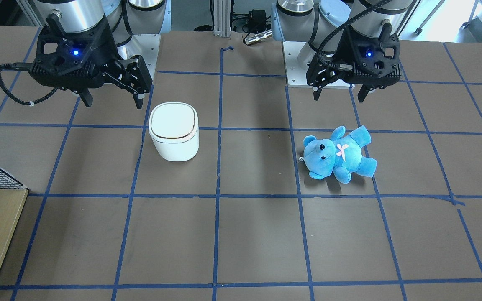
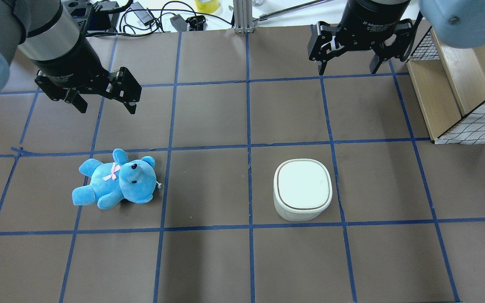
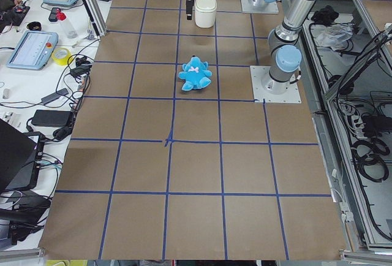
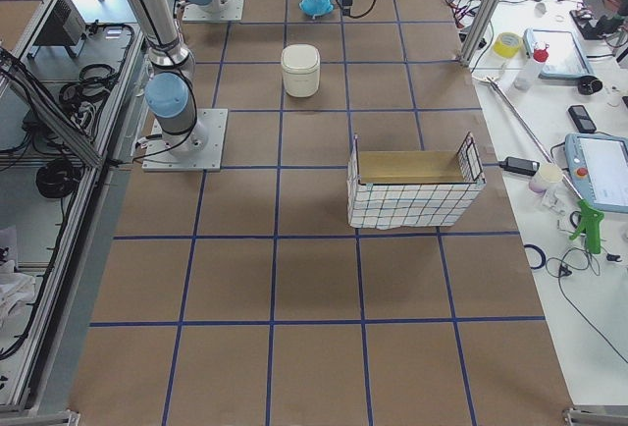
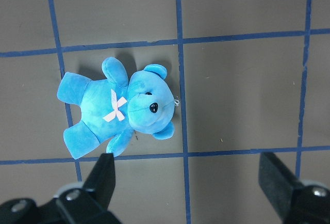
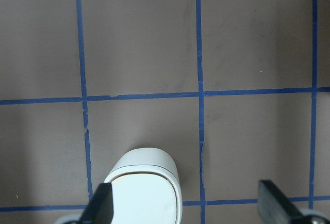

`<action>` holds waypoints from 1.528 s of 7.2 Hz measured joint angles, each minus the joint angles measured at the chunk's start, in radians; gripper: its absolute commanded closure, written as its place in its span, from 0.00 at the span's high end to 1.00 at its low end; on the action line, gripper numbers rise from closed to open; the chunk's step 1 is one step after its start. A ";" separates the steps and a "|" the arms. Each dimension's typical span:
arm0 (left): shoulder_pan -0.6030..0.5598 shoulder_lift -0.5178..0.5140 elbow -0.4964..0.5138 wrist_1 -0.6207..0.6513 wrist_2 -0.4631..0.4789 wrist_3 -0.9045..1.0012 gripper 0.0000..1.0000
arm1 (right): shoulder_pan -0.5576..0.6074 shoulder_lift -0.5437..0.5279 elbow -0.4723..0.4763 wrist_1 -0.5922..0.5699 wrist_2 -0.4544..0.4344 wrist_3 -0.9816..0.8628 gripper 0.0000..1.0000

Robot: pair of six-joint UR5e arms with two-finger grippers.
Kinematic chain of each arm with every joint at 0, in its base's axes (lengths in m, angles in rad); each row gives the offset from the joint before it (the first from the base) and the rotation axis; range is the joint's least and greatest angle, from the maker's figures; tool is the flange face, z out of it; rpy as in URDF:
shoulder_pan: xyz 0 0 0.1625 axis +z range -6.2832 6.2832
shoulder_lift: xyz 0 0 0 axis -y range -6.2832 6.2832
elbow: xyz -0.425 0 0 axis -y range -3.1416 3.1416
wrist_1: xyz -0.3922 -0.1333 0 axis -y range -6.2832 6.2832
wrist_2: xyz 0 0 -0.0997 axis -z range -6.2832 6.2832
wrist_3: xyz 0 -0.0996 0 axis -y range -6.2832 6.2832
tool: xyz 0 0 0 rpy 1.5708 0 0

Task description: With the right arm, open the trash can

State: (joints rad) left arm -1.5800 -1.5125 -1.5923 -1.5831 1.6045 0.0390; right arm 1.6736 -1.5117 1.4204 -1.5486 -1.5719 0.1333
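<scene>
Across the table from the robot, on the front-facing view, I read the trash can (image 1: pixel 174 131) standing upright on the brown table (image 1: pixel 257 234), lid down flat, with a thin dark seam round its rim. The right gripper (image 1: pixel 112 101) hangs above the table just beside the can on the side away from the robot bases, jaws spread wide and holding nothing, clear of the can. The left gripper (image 1: pixel 339 97) hangs released in the same way above the blue teddy (image 1: pixel 339 154), which lies on its back well apart from the can. On the overhead view the can sits in the right half of the taped grid and the teddy in the left half. Each gripper is nearer to the camera than the item on its side, and both sets of jaws stand apart. A wire-sided wooden crate (image 2: pixel 457 84) stands at the table's right edge, apart from the can. On the exterior left view the teddy is the nearer item and the can stands beyond it. On the exterior right view the order reverses: crate nearest, then can, then teddy. On the left wrist view the teddy lies below two widely separated, empty jaws. On the right wrist view the closed lid shows at the lower edge between the spread jaws — nearer the one on that view's left.
</scene>
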 measured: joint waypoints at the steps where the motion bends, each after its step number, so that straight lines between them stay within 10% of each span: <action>1: 0.000 0.000 0.000 0.000 0.000 0.000 1.00 | 0.000 0.001 0.000 -0.002 -0.001 0.005 1.00; 2: 0.000 0.000 0.000 0.000 0.000 0.000 1.00 | 0.000 0.002 0.000 -0.005 -0.001 0.015 0.93; 3: 0.000 0.000 0.000 0.000 0.000 0.001 1.00 | 0.002 0.002 0.001 -0.007 0.000 0.038 0.53; 6: 0.000 0.000 0.000 0.000 0.000 0.000 1.00 | 0.015 0.003 0.010 0.002 -0.001 0.099 0.00; 11: 0.000 0.000 0.000 0.000 0.000 0.001 1.00 | 0.096 -0.005 0.172 -0.016 -0.019 0.156 0.00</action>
State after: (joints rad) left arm -1.5800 -1.5125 -1.5923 -1.5831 1.6045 0.0397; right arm 1.7696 -1.5171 1.5923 -1.5649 -1.5910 0.2896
